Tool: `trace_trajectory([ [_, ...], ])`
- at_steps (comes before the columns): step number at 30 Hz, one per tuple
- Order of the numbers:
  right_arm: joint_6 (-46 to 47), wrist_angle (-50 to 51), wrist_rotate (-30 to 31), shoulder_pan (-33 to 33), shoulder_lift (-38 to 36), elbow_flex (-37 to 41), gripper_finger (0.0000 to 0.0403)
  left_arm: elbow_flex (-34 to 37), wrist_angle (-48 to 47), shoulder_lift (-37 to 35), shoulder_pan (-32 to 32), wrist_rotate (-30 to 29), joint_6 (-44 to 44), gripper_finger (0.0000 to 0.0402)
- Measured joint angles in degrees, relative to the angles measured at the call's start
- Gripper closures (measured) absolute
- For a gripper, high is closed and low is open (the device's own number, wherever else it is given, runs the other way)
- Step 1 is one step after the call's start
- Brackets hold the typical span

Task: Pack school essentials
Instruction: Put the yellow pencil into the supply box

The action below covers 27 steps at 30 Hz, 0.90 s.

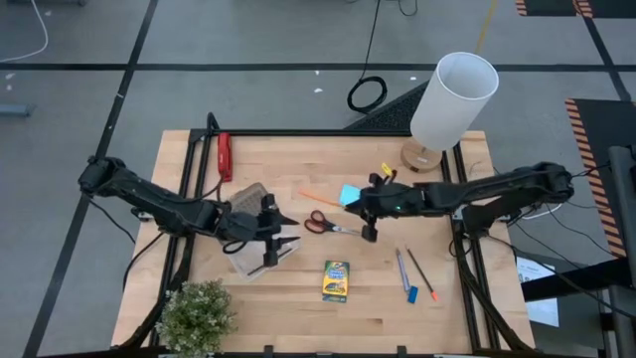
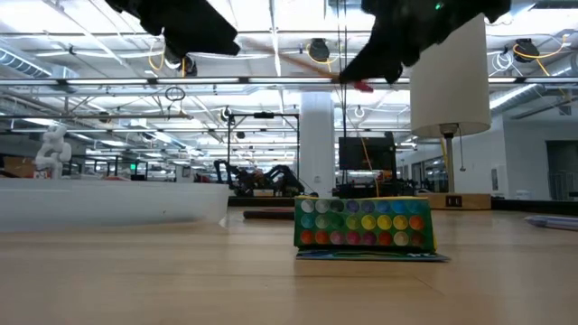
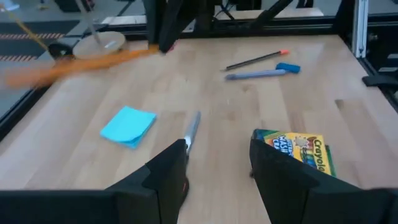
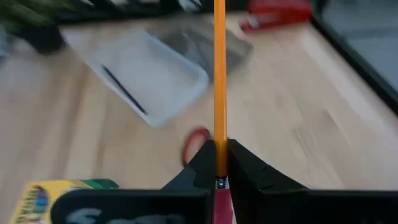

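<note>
We log the right tool (image 4: 219, 163) raised over the worktop (image 1: 298, 298), fingers pinched on the orange pencil (image 4: 219, 74), which juts straight out ahead of it. Just below the tool lie the red-handled scissors (image 1: 320, 223); the light-blue notepad (image 1: 350, 195) sits just beside it. Past the pencil tip, the clear case (image 4: 146, 74) lies open with a dark pencil (image 4: 123, 89) inside. The left tool (image 3: 217, 165) hangs over that case, fingers spread, nothing held. Between the tools, nearer the front edge, sits the crayon box (image 1: 336, 280). Nearer the front edge than the right tool lie the blue pen (image 1: 401, 267), a dark-shafted pencil (image 1: 420, 273) and small eraser (image 1: 411, 294). Farther out: lamp (image 1: 449, 104), red bar tool (image 1: 225, 156), potted plant (image 1: 196, 316).
</note>
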State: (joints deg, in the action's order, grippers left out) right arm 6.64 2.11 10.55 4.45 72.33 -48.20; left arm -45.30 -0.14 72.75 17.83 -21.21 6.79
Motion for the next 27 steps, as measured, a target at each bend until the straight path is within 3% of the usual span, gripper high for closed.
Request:
trace_trajectory([
  [9, -5.76, -25.65, -0.30, 7.31, -2.31, 8.01, 0.0388, 0.02, 22.22, 6.71, 1.06, -1.32, -6.78, 0.0220],
  [17, -10.48, -46.13, -0.29, 8.90, -1.41, 12.61, 0.0388, 0.07, 40.82, 11.21, 1.14, -0.83, -17.30, 0.0220],
  [23, -12.37, -56.53, -0.65, 7.71, 1.91, 13.85, 0.0388, 0.07, 45.03, 11.41, 0.39, -0.26, -18.89, 0.0207],
  [27, -11.97, -65.39, -5.00, 5.68, 6.33, 13.83, 0.0388, 0.07, 48.51, 11.43, 0.17, -1.03, -20.34, 0.0174],
])
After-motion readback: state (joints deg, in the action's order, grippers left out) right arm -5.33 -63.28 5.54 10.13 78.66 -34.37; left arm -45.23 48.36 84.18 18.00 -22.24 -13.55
